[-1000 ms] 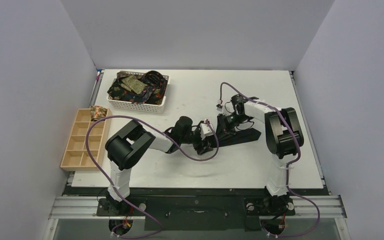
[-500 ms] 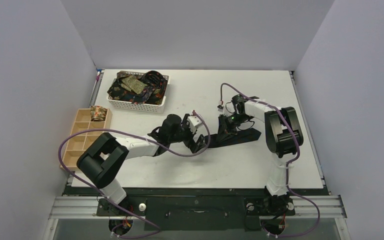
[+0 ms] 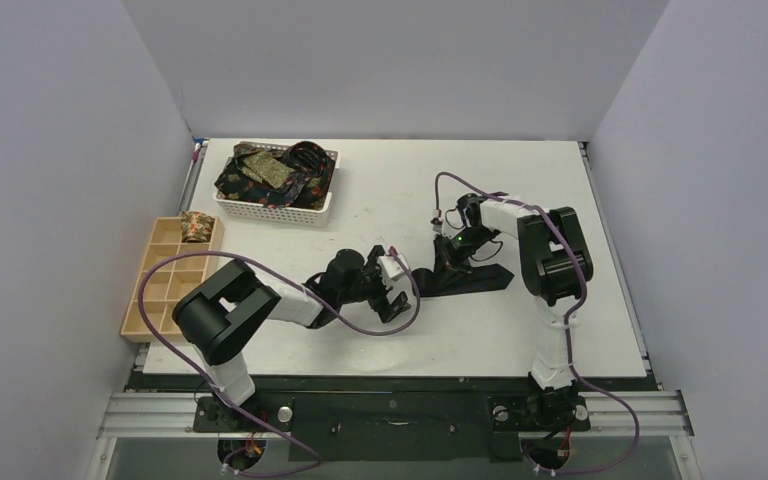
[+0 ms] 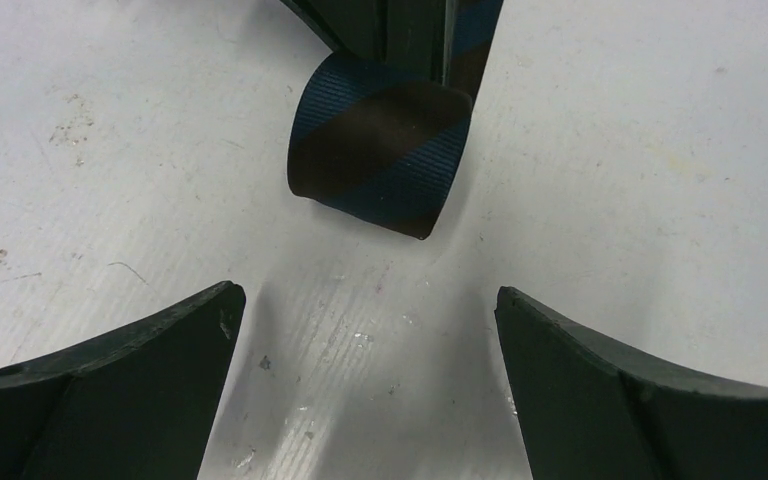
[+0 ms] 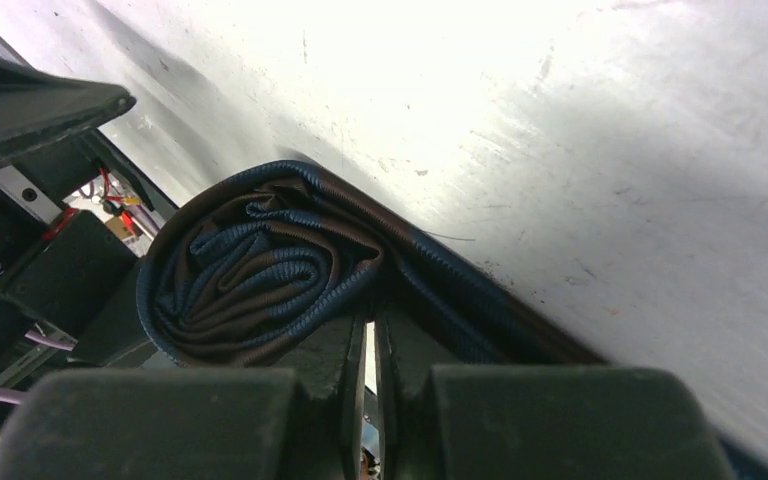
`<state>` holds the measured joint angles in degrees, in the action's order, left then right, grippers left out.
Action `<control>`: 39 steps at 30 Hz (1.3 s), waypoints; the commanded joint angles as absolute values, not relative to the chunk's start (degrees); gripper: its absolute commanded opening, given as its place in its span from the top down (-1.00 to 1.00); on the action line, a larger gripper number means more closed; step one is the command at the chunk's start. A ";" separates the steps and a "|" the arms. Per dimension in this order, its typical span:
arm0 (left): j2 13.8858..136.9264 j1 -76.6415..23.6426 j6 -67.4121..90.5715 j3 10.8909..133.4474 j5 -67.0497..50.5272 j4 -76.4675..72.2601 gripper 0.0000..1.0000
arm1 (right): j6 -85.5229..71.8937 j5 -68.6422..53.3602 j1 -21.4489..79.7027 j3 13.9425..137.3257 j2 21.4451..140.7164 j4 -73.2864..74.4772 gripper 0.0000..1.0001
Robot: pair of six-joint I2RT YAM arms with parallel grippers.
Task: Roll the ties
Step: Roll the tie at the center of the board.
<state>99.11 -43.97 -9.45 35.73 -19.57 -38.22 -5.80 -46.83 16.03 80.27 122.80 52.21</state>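
A dark tie with blue and brown stripes [image 3: 465, 279] lies flat on the white table, its left end wound into a small roll [image 4: 380, 155]. In the right wrist view the roll [image 5: 250, 270] sits just left of my right gripper [image 5: 370, 320]. That gripper is shut, its tips pressed against the tie where the roll meets the flat strip, with only a thin slit between its fingers. My left gripper [image 4: 365, 295] stands wide open just short of the roll, nothing between its fingers [image 4: 110, 390]. From above, the left gripper [image 3: 397, 300] is to the near left of the right gripper [image 3: 447, 255].
A white lattice basket [image 3: 278, 208] at the back left holds several loose patterned ties [image 3: 265, 170]. A pale wooden compartment tray [image 3: 165, 295] lies at the left edge with one patterned rolled tie [image 3: 195, 226] in its far compartment.
My left gripper has opened wide and drawn back slightly from the roll to the left. The right gripper has barely moved.
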 commanded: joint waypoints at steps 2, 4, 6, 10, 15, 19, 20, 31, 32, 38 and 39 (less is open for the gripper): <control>102.98 -43.93 -12.21 38.90 -23.45 -45.58 -0.94 | -2.70 -24.59 18.60 76.84 128.09 46.19 1.00; 104.36 -43.95 -11.15 39.42 -24.37 -47.17 -0.96 | -2.45 -24.30 19.39 77.12 127.68 46.06 1.00; 105.34 -43.97 -10.08 39.94 -24.67 -48.91 -0.97 | -1.64 -24.04 20.53 77.49 127.06 46.11 1.00; 107.16 -44.00 -9.48 40.40 -26.23 -51.53 -0.99 | 0.82 -25.22 23.08 78.55 126.87 46.75 1.00; 109.92 -44.09 -9.75 42.10 -28.52 -52.81 -0.88 | 1.68 -26.83 24.99 80.45 127.45 47.25 1.00; 111.96 -44.09 -10.11 43.69 -30.23 -49.72 -0.34 | 0.51 -28.16 25.20 80.84 127.38 46.65 1.00; 112.19 -43.94 -10.15 43.55 -29.93 -49.21 -0.27 | 0.39 -28.75 25.08 80.76 126.94 46.49 1.00; 112.72 -42.56 -17.21 40.49 -28.98 -38.47 0.17 | -1.75 -40.59 15.50 75.30 114.13 45.22 0.18; 112.69 -42.57 -17.64 40.77 -29.46 -38.00 0.17 | -1.38 -41.39 15.08 74.66 113.05 45.63 0.10; 112.75 -42.63 -18.19 42.55 -31.41 -34.76 0.14 | -2.70 -45.97 17.25 73.93 107.03 45.38 -0.09; 112.67 -42.67 -18.15 42.59 -31.80 -34.44 0.14 | -3.06 -45.75 17.81 74.14 106.76 45.10 -0.10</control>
